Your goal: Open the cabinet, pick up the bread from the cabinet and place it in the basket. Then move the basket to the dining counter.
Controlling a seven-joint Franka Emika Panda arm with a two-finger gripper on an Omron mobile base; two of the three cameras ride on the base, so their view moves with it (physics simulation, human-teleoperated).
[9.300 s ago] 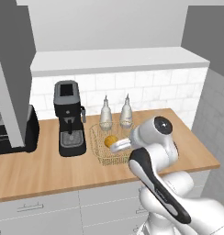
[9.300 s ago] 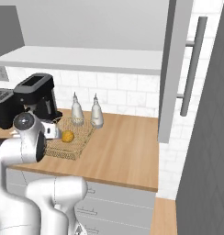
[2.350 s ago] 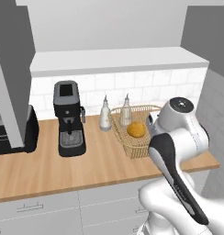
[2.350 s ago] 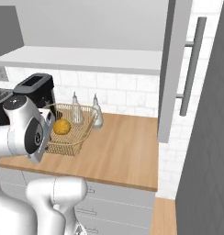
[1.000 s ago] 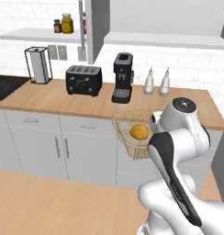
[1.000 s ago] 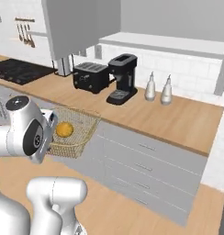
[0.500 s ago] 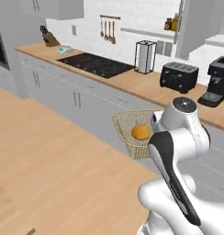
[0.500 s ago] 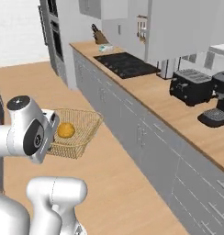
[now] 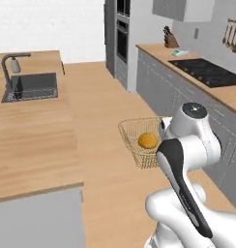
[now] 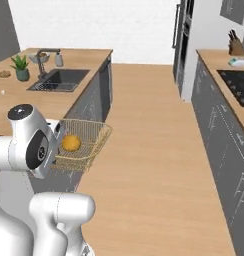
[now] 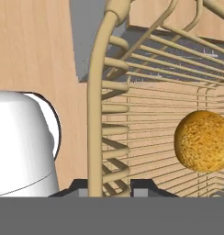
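My gripper (image 11: 109,186) is shut on the rim of the tan wire basket (image 11: 96,114), one fingertip on each side of the wire. The basket (image 9: 131,141) hangs in the air in front of my arm, over the wooden floor. The round golden bread (image 9: 148,140) lies inside it and looks large on the right of the hand view (image 11: 202,140). From the right base view the basket (image 10: 95,136) with the bread (image 10: 70,143) floats beside the end of the dining counter (image 10: 29,102), a light wooden island (image 9: 33,131). The cabinet is out of view.
A sink with a faucet (image 9: 30,87) is set into the island, and a small plant (image 10: 21,67) stands near it. Grey base cabinets (image 10: 219,135), a cooktop (image 9: 207,72), a knife block (image 9: 169,38) and a tall oven unit (image 9: 122,34) line the far side of the wooden-floored aisle.
The whole scene has swung: the base has turned from the cooktop wall toward the island with the sink. The basket with the bread stays held in the same place before the arm.
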